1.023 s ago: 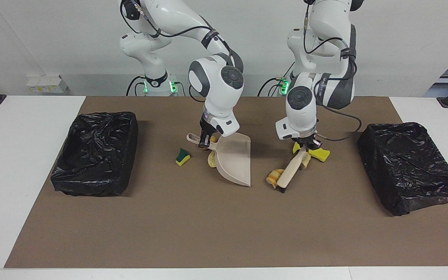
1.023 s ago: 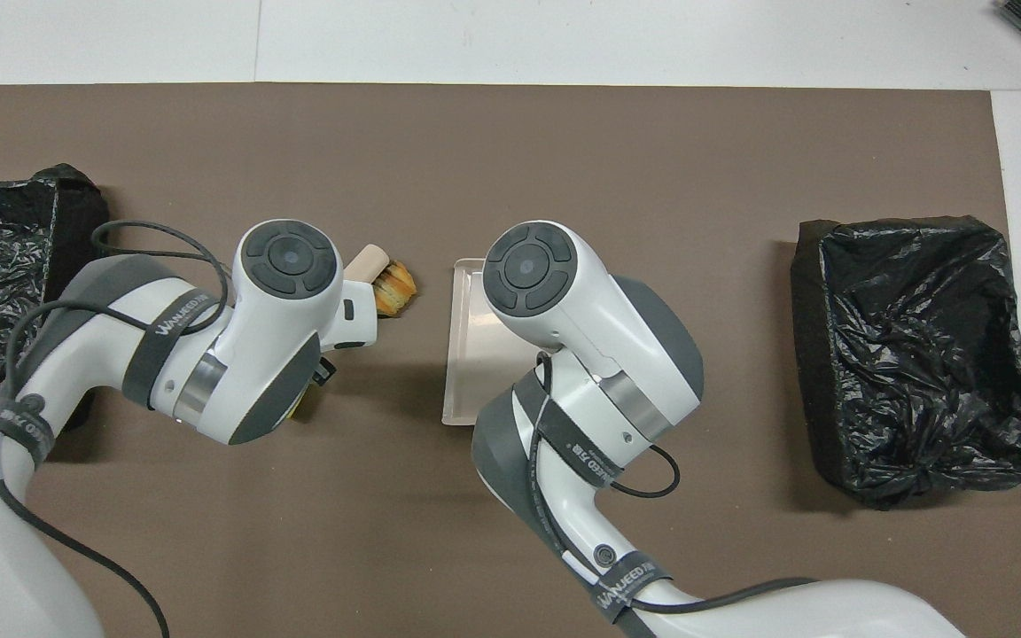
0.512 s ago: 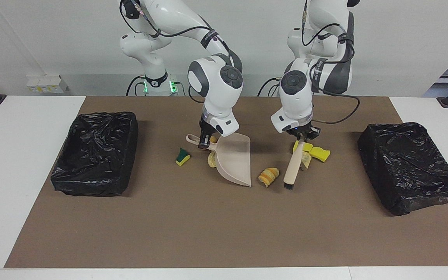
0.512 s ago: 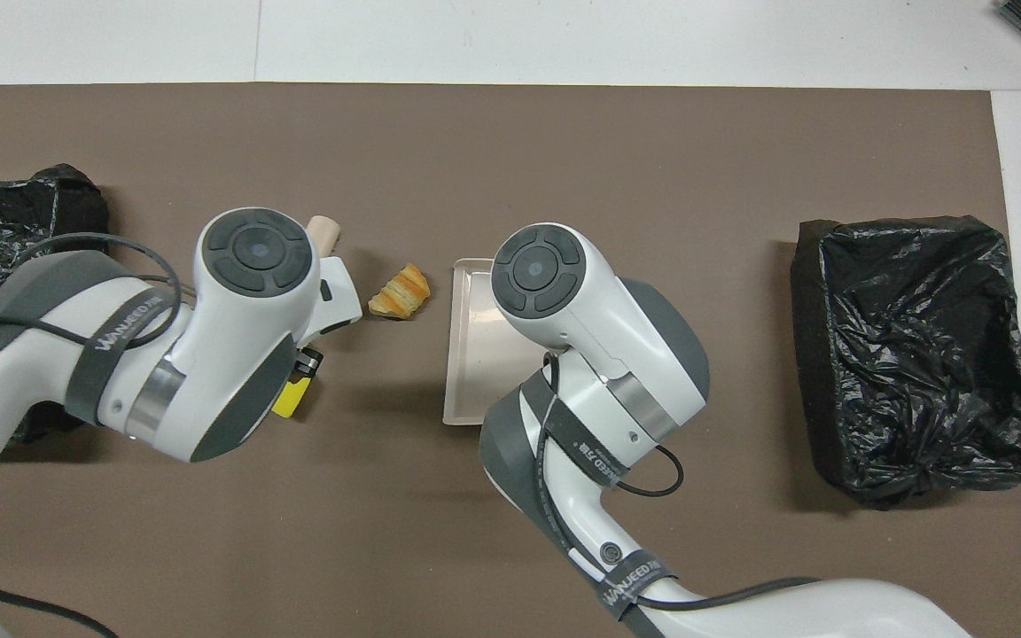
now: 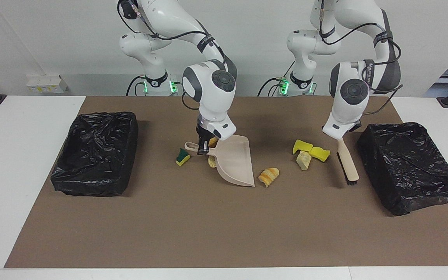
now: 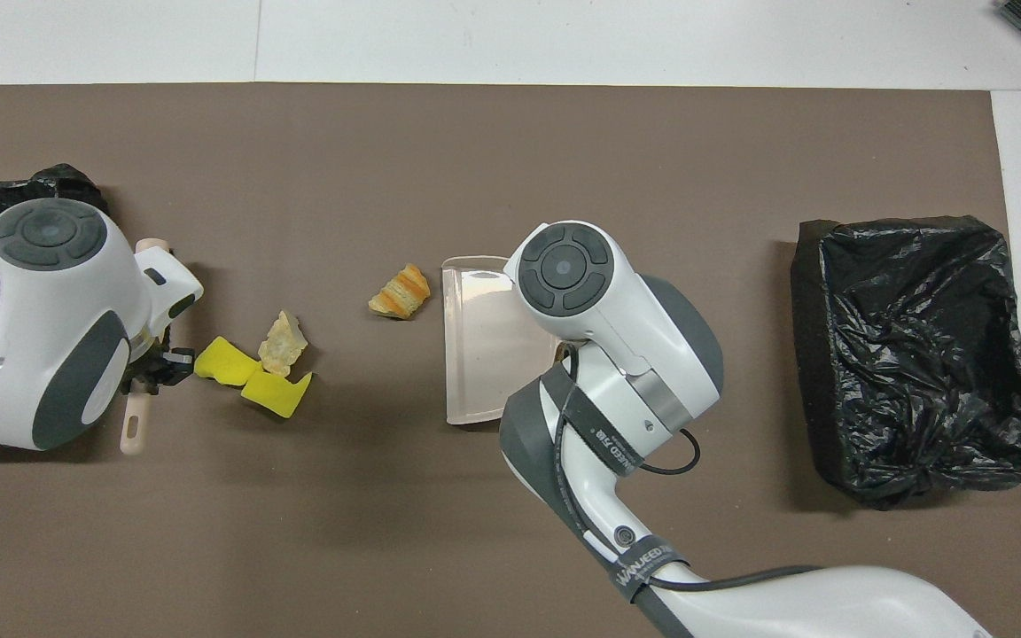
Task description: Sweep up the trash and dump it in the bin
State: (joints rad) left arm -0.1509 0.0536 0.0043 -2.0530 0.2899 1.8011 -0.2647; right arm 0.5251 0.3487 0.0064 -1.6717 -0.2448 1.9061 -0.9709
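Right gripper [image 5: 202, 149] is clamped on the dustpan [image 5: 235, 161] handle, left gripper [image 5: 340, 139] on the brush [image 5: 347, 165]. The trash [image 5: 268, 176] lies between them on the mat; light, squashy bits, so sweep, don't pinch.

Robotics lab test bench

Two white Franka arms [image 5: 212, 85] stand bolted at the frame's top edge, above a white table [image 5: 18, 155] with a brown mat [image 5: 208, 225], against a bare white wall [image 5: 53, 39].
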